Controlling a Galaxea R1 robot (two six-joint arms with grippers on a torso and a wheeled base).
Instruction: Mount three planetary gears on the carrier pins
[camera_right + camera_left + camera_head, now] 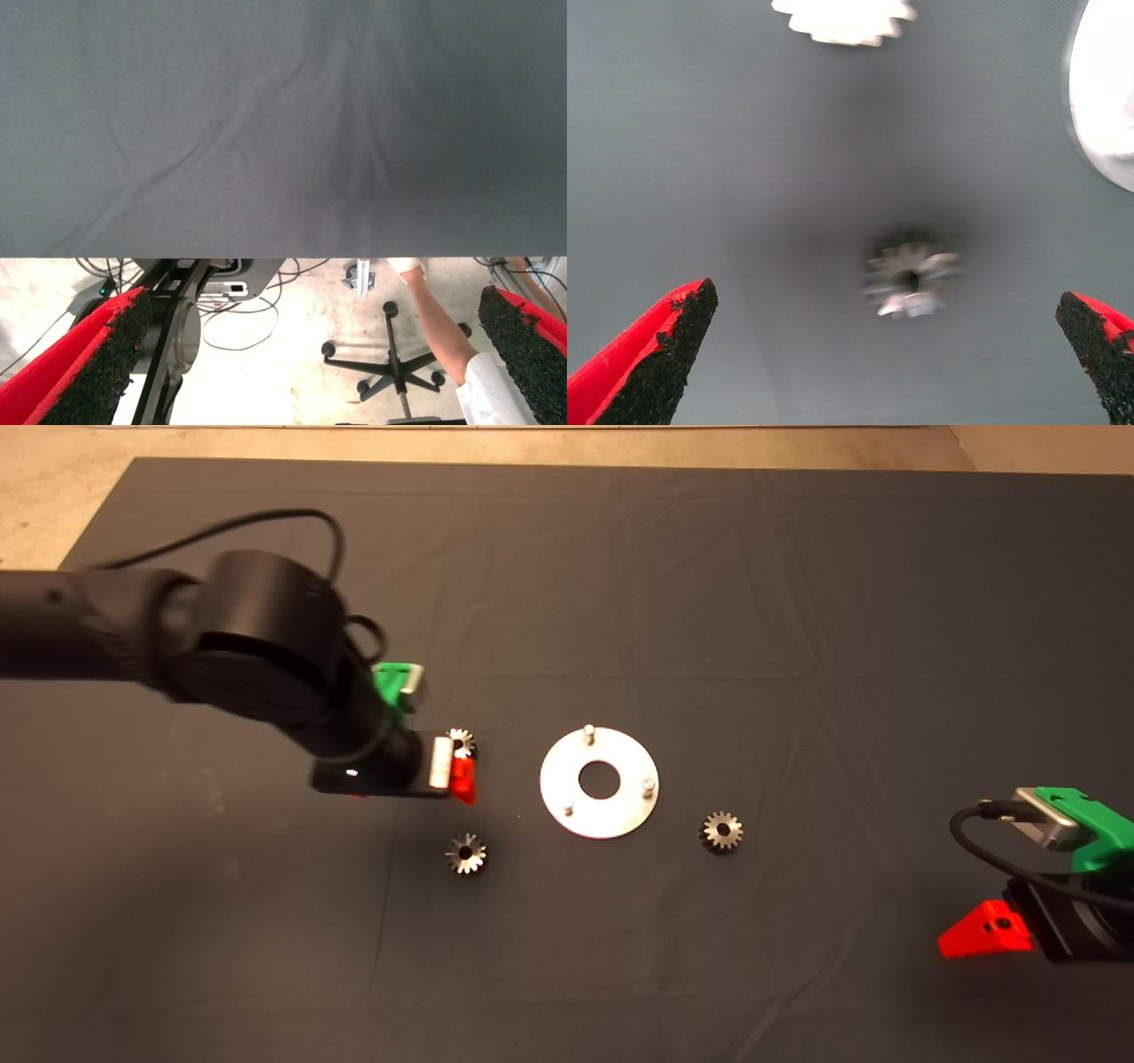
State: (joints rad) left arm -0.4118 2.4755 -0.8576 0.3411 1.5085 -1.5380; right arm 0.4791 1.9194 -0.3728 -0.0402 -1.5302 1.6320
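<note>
**No gears on the pins yet, left claw near the first**

While all three carrier pins (589, 732) stand bare on the round metal disc (567, 760), nothing of the installing is done as far as I can see: three fittings remain.

Counting the parts: three planetary gears (722, 833), all lying on the dark mat (797, 602) of the worktop, none on the disc. One sits to the right of the disc, just beside it; one lies below and to the left of it (465, 854); the third (461, 741) is to the left, right at the fingertips of the left claw (462, 766). There are three pins, one disc and two arms.

The left claw hangs near that third gear (910, 281) with its fingers (664, 354) spread wide apart, the gear beyond them and untouched. My guess is the first pick-up is about to start.

The right claw (983, 932) waits at the lower right edge of the mat, fingers apart, holding nothing.
</note>
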